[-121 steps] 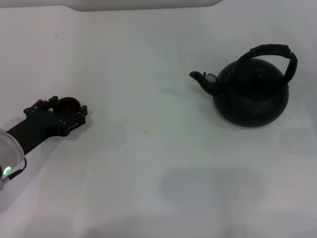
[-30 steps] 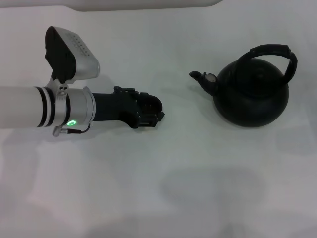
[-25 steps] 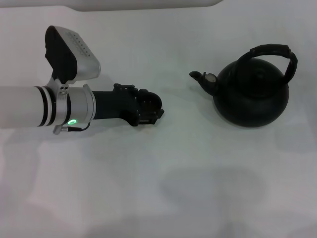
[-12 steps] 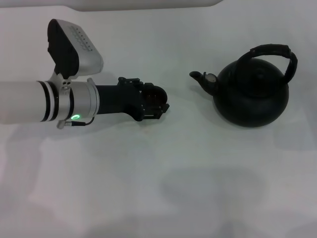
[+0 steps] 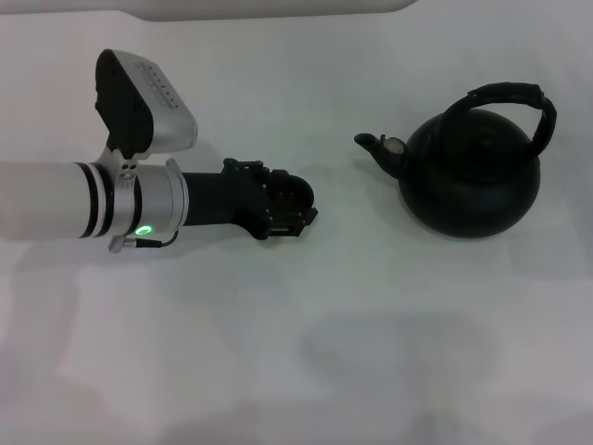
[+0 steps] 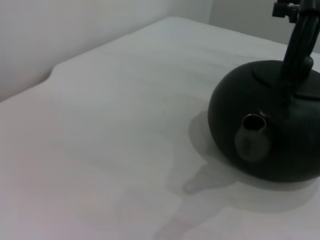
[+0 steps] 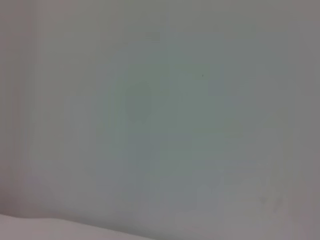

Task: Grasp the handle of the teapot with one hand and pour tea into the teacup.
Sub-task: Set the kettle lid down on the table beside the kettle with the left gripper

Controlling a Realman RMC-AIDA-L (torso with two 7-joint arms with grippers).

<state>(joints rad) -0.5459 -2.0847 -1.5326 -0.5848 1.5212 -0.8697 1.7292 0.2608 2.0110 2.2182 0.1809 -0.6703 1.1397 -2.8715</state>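
The black teapot point(image 5: 473, 181) stands at the right of the white table, its spout point(image 5: 375, 144) pointing left and its ribbed arched handle point(image 5: 508, 93) free above it. My left gripper point(image 5: 296, 206) reaches in from the left to mid-table, shut on the small dark teacup point(image 5: 293, 188), about a hand's width left of the spout. The left wrist view looks at the teapot point(image 6: 280, 150), spout point(image 6: 252, 135) first, with the handle point(image 6: 300, 45) rising behind. My right arm does not show in the head view.
The white table point(image 5: 296, 352) stretches around both objects. A pale raised edge point(image 5: 269, 7) runs along the far side. The right wrist view shows only a plain pale surface.
My left gripper has carried the teacup from the far left of the table to the middle, then edged a little further right toward the spout. The teapot has not moved.
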